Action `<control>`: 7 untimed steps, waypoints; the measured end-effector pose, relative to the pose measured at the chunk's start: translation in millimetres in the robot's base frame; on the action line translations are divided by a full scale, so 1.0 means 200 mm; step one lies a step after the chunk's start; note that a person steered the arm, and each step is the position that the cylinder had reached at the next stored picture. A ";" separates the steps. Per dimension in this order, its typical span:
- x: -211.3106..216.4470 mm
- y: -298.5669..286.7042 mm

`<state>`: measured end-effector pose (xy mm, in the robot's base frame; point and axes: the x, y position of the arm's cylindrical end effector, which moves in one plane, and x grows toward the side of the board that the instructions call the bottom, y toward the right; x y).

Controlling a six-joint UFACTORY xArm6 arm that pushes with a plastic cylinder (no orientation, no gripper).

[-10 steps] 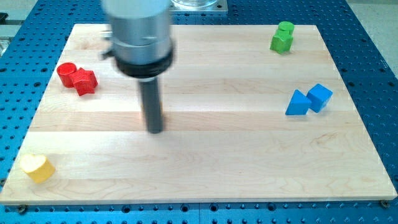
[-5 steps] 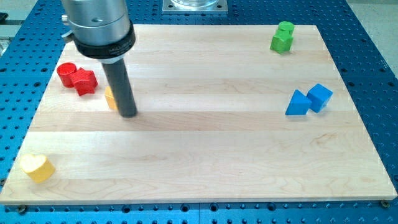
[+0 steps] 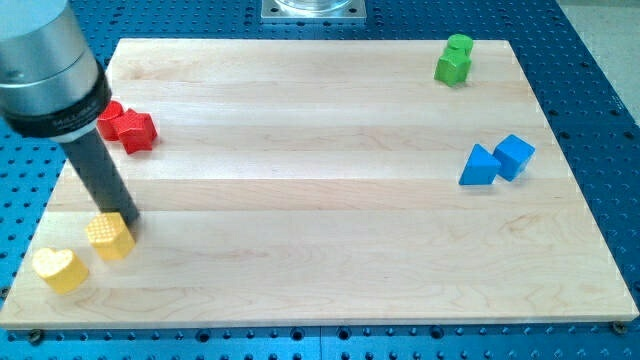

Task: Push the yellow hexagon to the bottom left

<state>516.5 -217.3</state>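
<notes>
yellow hexagon is seen near the bottom-left corner of the wooden board, just to the right of and slightly above the yellow heart; the two look close but apart. my tip is set against the hexagon's upper right side, apparently touching (no gripper is fitted, so nothing is held). red cylinder and red star-shaped block are seen touching at the left edge. green blocks sit top right. blue triangle and blue cube are side by side at the right.
</notes>
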 end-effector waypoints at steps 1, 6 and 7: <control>0.01 0.11; 0.11 0.34; 0.11 0.36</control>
